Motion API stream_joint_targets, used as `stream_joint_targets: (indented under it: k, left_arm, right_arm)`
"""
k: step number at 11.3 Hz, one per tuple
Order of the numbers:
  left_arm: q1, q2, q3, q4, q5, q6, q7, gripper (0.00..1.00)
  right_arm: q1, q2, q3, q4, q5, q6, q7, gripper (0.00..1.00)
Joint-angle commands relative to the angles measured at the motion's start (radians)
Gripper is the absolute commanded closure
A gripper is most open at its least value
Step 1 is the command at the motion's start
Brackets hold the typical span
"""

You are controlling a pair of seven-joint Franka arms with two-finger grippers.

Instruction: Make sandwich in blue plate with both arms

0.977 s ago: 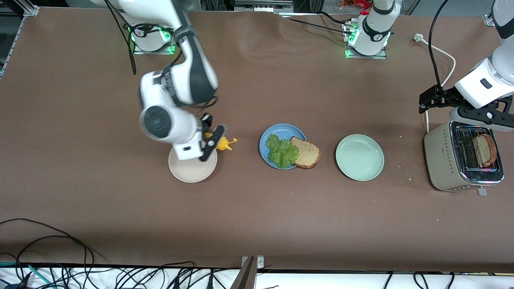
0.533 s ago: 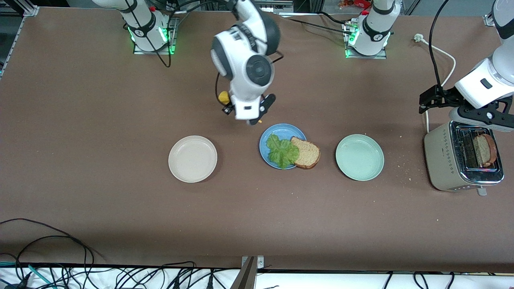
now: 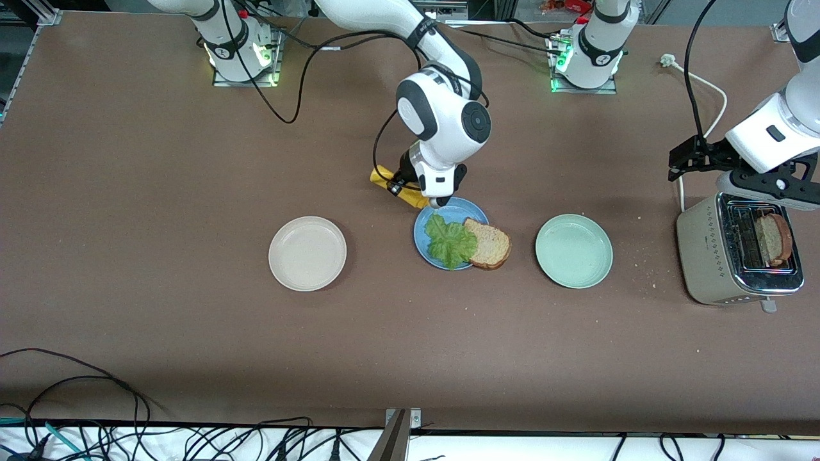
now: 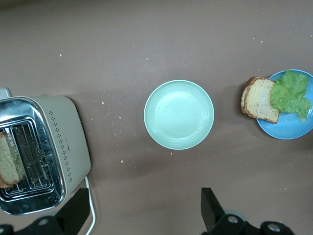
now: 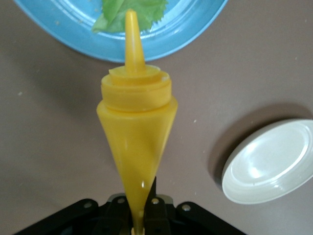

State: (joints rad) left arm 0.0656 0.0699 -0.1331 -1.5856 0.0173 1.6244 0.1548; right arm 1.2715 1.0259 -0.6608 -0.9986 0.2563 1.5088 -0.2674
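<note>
The blue plate holds a ruffled lettuce leaf and a brown bread slice that overhangs the rim toward the left arm's end. My right gripper hangs over the plate's rim, shut on a yellow squeeze bottle. In the right wrist view the bottle tilts from the gripper with its nozzle over the lettuce. Another bread slice stands in the toaster. My left gripper waits above the toaster, open and empty.
A pale green plate lies between the blue plate and the toaster. A cream plate lies toward the right arm's end. The toaster's white cable runs toward the left arm's base. Crumbs dot the table near the toaster.
The right arm swung the yellow bottle from above the cream plate, round to the blue plate's rim. The left arm has not moved.
</note>
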Motion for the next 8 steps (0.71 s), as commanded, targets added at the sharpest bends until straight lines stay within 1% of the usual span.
stream_joint_targets:
  k: [1, 3, 8]
  left_arm:
    - [0.005, 0.005, 0.001, 0.026, -0.025, -0.023, 0.026, 0.00]
    - [0.006, 0.005, 0.003, 0.024, -0.025, -0.023, 0.028, 0.00]
    - [0.005, 0.005, 0.003, 0.024, -0.025, -0.023, 0.028, 0.00]
  right_arm:
    - [-0.017, 0.080, -0.016, 0.072, -0.020, 0.025, 0.013, 1.00]
    - [-0.018, 0.105, -0.013, 0.069, -0.046, 0.054, 0.011, 1.00]
    - [-0.020, 0.132, -0.013, 0.067, -0.048, 0.077, 0.004, 1.00]
